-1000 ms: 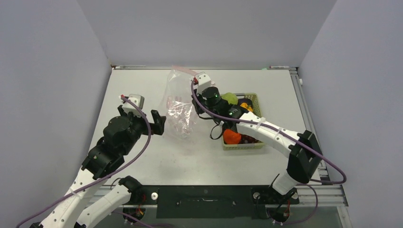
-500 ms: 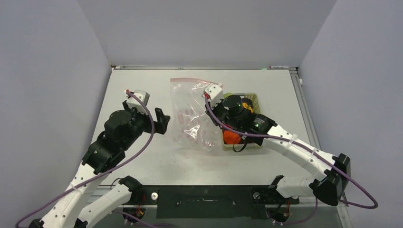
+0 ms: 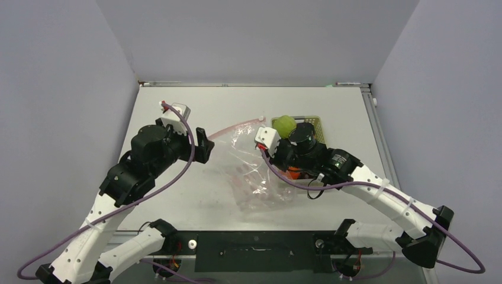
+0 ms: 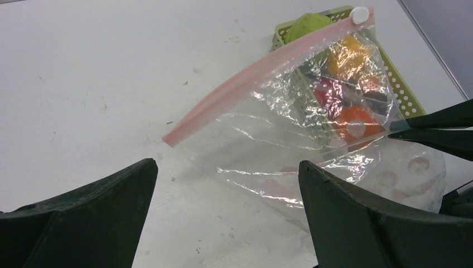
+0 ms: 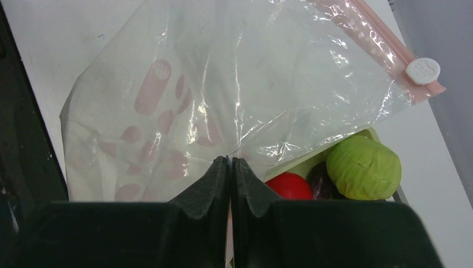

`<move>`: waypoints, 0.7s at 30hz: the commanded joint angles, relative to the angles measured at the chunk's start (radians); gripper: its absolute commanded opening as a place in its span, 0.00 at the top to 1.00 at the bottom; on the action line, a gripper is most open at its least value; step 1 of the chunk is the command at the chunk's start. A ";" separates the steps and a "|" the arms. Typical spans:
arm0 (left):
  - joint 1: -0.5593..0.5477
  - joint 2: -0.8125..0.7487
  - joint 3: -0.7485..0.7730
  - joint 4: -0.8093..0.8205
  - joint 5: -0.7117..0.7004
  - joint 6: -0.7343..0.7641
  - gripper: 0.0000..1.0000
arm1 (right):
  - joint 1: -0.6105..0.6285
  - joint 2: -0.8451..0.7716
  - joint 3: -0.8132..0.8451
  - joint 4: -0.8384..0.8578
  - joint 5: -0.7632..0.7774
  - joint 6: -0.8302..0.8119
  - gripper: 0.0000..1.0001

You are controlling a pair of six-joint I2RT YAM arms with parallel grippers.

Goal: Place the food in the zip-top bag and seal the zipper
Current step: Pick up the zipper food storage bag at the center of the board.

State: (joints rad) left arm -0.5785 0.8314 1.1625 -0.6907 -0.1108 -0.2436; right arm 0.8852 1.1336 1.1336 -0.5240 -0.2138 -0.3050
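1. Meanwhile, at left, the left gripper (image 3: pixel 202 145) is hovering wide open near the left end of the zipper (image 3: pixel 234 126).
2. Mid-table, the right gripper (image 5: pixel 230 166) is pinching, jaws closed, the edge of the zip-top bag (image 3: pixel 254 174).
3. At right, the food (image 3: pixel 286 125) is sitting unbagged in the basket (image 3: pixel 318 121); the next move is likely calling for a left-side grip to open the mouth.

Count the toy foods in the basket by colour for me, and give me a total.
Green: 1, green cabbage
Red: 1, red tomato
Dark purple: 1, dark purple piece
Orange: 1, orange, seen through the zip-top bag
Yellow: 1, yellow piece, also through the bag
Total: 5 visible in the mesh basket; more may be hidden.
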 commanded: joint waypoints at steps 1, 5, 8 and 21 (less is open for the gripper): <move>0.008 0.010 0.063 -0.069 0.014 -0.014 0.04 | 0.011 -0.071 -0.010 -0.056 -0.100 -0.154 0.95; 0.008 0.018 0.068 -0.097 0.033 -0.010 0.04 | 0.013 -0.094 -0.003 -0.121 -0.158 -0.259 0.95; 0.008 0.017 0.055 -0.099 0.055 -0.011 0.04 | 0.013 -0.103 0.008 -0.154 -0.175 -0.293 0.95; 0.008 0.011 -0.039 -0.109 0.122 -0.007 0.04 | 0.015 -0.156 0.054 -0.263 -0.307 -0.414 0.95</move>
State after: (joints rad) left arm -0.5743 0.8516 1.1431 -0.7952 -0.0433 -0.2508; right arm 0.8921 1.0225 1.1328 -0.7788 -0.4358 -0.6651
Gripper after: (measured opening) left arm 0.962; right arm 0.057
